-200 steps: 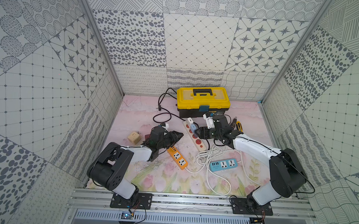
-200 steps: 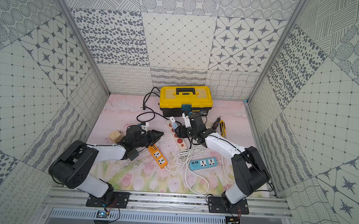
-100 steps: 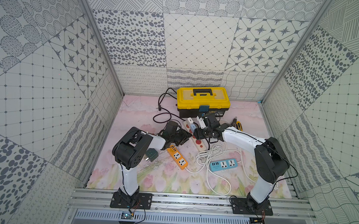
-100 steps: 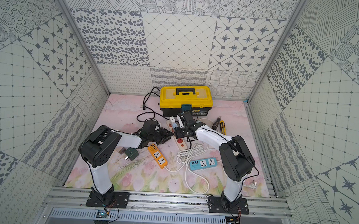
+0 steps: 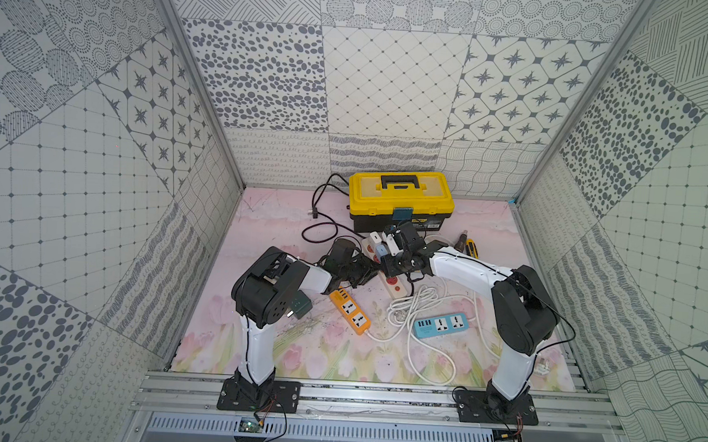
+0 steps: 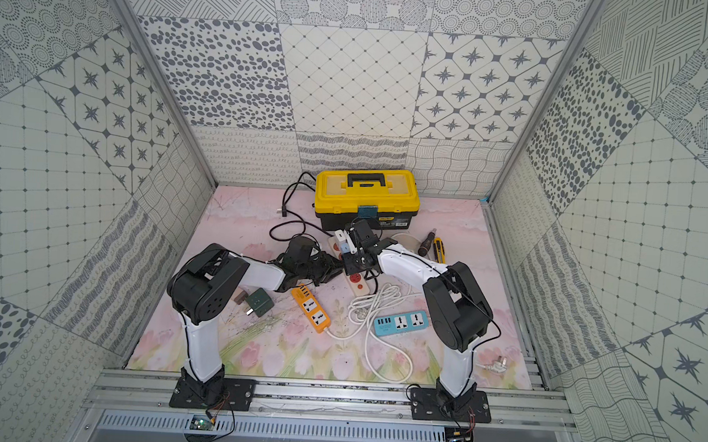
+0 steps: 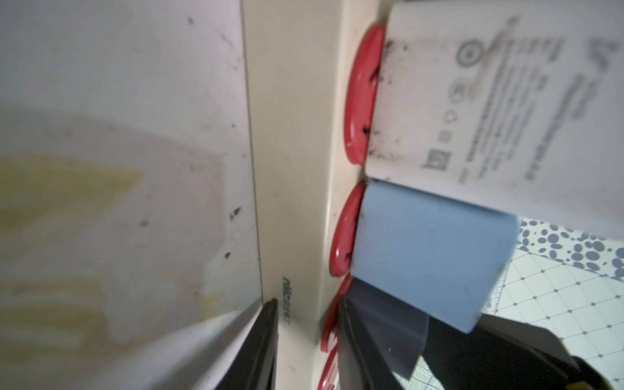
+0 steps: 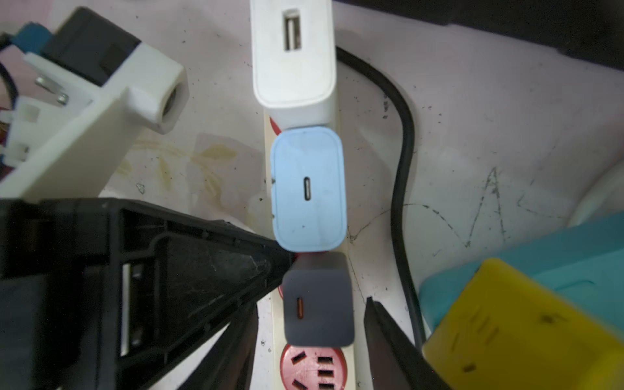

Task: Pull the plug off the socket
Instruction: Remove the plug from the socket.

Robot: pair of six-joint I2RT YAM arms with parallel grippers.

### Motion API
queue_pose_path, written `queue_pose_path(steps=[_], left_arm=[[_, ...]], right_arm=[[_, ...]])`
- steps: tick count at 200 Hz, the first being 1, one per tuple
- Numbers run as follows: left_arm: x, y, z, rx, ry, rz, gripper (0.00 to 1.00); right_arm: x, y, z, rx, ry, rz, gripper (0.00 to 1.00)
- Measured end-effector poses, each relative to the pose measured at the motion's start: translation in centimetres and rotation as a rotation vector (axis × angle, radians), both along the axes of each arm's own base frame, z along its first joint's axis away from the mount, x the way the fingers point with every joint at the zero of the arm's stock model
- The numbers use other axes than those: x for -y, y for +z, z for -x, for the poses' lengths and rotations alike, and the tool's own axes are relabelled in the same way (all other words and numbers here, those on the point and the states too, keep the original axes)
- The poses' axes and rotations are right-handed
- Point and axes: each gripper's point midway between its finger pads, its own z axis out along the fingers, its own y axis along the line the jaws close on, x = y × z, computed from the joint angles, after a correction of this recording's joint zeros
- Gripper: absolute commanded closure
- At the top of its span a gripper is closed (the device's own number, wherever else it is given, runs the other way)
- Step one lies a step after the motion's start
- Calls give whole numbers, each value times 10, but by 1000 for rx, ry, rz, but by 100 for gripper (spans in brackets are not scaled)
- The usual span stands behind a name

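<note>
A cream power strip (image 5: 399,291) with red sockets lies mid-table and carries a white plug (image 8: 293,60), a light blue plug (image 8: 309,189) and a dark grey plug (image 8: 317,304). My right gripper (image 8: 309,304) is open and straddles the dark grey plug, with a gap on each side. In both top views it hangs over the strip (image 6: 360,288). My left gripper (image 7: 307,300) comes in from the side and is closing on the strip's body (image 7: 290,169), one finger at the mat edge and one on the socket face. That gripper's black finger (image 8: 202,270) ends beside the grey plug.
A yellow toolbox (image 5: 401,199) stands right behind the strip, with a black cable (image 5: 323,228) to its left. Nearer the front lie an orange strip (image 5: 349,311), a blue strip (image 5: 442,324), coiled white cable (image 5: 414,312) and a green adapter (image 5: 300,306). Screwdrivers (image 5: 469,247) lie at the right.
Both arms have reached inward onto the cream strip. The left gripper has moved right from the orange strip and narrowed onto the strip's body. The right jaws have narrowed around the grey plug.
</note>
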Motion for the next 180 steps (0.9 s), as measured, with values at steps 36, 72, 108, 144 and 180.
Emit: queue_pose_path(steps=[36, 72, 108, 144, 180], left_arm=[[1, -1, 0, 2, 4, 29, 71], [1, 0, 0, 5, 10, 41, 72], [0, 0, -1, -2, 15, 43, 74], [-1, 0, -1, -12, 17, 43, 78], [0, 0, -2, -30, 10, 48, 79]], right_arm=[[0, 0, -9, 25, 0, 70, 49], [2, -4, -15, 32, 2, 119, 58], [2, -6, -16, 39, 18, 153, 72], [-3, -6, -13, 60, 33, 172, 76], [-2, -4, -13, 74, 16, 194, 77]])
